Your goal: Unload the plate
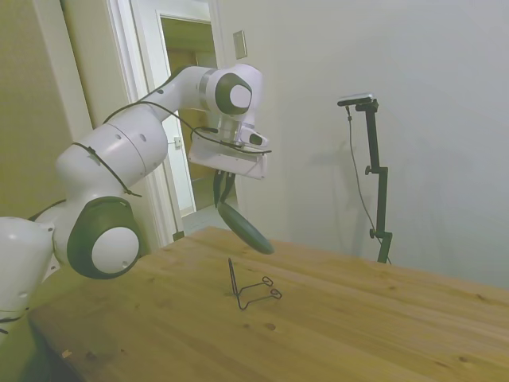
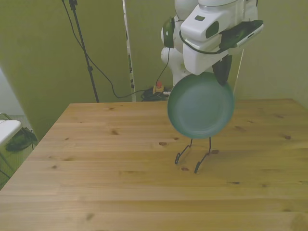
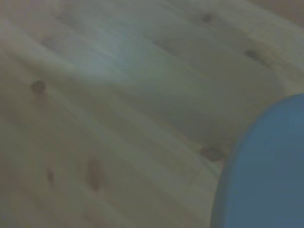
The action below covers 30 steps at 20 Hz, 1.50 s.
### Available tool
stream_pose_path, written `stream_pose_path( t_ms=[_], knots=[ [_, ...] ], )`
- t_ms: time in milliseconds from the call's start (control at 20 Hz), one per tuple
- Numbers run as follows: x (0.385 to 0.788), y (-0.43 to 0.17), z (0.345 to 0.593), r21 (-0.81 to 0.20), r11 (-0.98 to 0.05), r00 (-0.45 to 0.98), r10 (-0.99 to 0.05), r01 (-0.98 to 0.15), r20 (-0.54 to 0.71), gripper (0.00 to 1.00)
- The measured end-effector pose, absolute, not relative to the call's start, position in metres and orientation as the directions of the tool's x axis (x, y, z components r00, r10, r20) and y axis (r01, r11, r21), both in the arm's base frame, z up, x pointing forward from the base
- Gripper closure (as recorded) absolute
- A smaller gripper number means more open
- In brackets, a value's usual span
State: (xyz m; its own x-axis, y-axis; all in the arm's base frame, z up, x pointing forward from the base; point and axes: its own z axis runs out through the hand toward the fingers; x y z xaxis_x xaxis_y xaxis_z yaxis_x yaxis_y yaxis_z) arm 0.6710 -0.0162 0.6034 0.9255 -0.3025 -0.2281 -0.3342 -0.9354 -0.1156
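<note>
Round, matte teal-green plate [image 2: 200, 104] hangs tilted from the fingers [image 2: 222, 70].

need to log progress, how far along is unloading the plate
Done: the plate is off the wire stand, hanging tilted in the air above it. In hand: the end effector grips its top rim. Left: setting it down on the table.

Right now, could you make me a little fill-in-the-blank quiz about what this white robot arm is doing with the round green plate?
1. The arm's gripper holds the round dark teal-green plate by its ____ edge.
2. The plate hangs in the ____, clear of the table.
3. The thin black wire stand on the wooden table now holds ____.

Missing words: upper; air; nothing
</note>
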Motion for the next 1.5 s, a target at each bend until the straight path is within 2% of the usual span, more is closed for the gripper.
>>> stream_pose_path(
  t_ms=[250,400,700,1000,1300,1500],
  knots=[
    [0.702,0.004,0.589,-0.048,-0.888,0.888,-0.453,-0.457,-0.073,1.00],
    [0.726,0.019,0.574,-0.048,-0.846,0.845,-0.533,-0.532,0.037,1.00],
    [0.775,0.040,0.513,-0.137,-0.751,0.735,-0.660,-0.646,0.157,1.00],
    [0.797,0.043,0.454,-0.135,-0.680,0.658,-0.732,-0.721,0.174,1.00],
    [0.803,0.043,0.415,-0.073,-0.659,0.638,-0.746,-0.748,0.192,1.00],
    [0.805,0.039,0.399,-0.057,-0.643,0.626,-0.758,-0.763,0.184,1.00]
  ],
)
